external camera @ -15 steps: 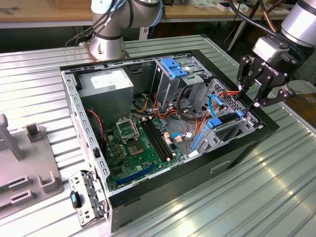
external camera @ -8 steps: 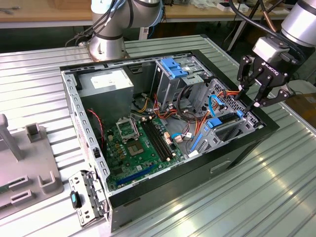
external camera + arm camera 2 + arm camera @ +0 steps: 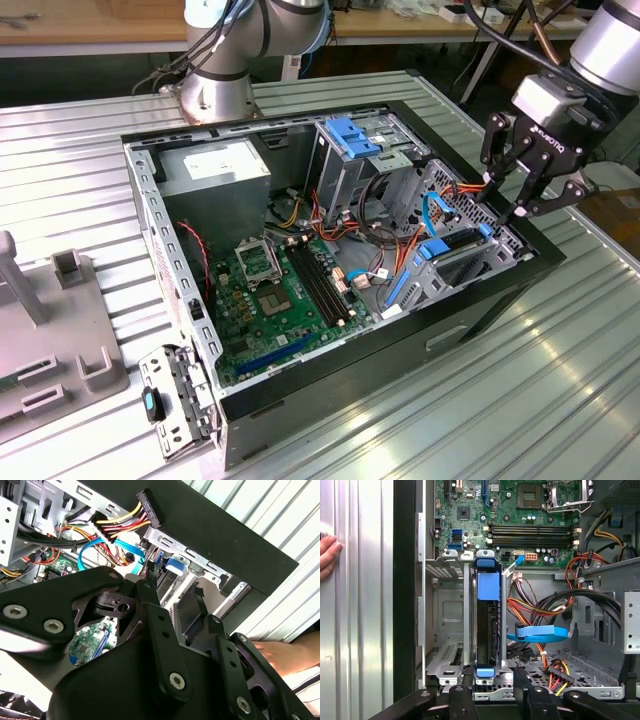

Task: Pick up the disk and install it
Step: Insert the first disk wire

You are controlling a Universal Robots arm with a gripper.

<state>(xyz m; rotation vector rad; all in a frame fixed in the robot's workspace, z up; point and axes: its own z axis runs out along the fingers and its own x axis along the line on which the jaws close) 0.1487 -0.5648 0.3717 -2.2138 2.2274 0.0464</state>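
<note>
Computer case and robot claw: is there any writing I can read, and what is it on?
Gripper: white maker's lettering on its body; not quoted here.
Power supply: label print, too small to read.
Motherboard: white markings, too small to read.
Disk: edge-on in its bay; no readable text.

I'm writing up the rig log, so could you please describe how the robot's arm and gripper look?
The arm is a silver-grey metal cylinder with black cables beside it. It ends in a pale grey block, then a matte black gripper with small white lettering. Its fingers are jointed black bars with silver screws.
</note>
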